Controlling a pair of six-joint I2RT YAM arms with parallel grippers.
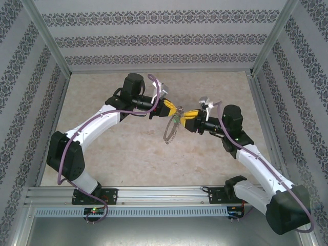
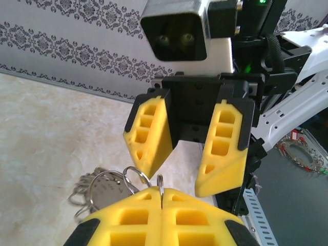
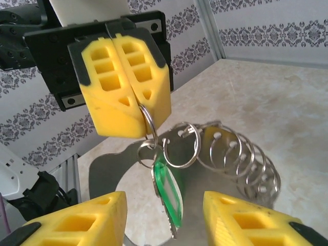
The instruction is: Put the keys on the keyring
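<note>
Nearest the left wrist camera, the left gripper (image 2: 161, 197) is pressed fully shut. Its two yellow fingers (image 2: 128, 225) pinch one thin silvery loop of the keyring (image 2: 105, 187), which stands up edge-on from the seam between them.

From above, going left to right, there are two arms. The left arm (image 1: 97, 123) reaches in over the table (image 1: 128, 154) and the right arm (image 1: 256, 164) mirrors it. Their grippers meet nose to nose above the table's middle, well clear of every edge. The keyring hangs in the air below the meeting point, off the tabletop.

The right wrist camera shows what is on the keyring. A broad grey band curves at the left, and one green key (image 3: 169, 192) dangles head-up just under the pinched loop. To its right runs a row of small split rings (image 3: 256, 169); at least six can be counted, and the far ones overlap too much for an exact count.

The right gripper (image 3: 164, 218) stands open and holds nothing. Its two fingers sit either side of the key's blade without touching it.
</note>
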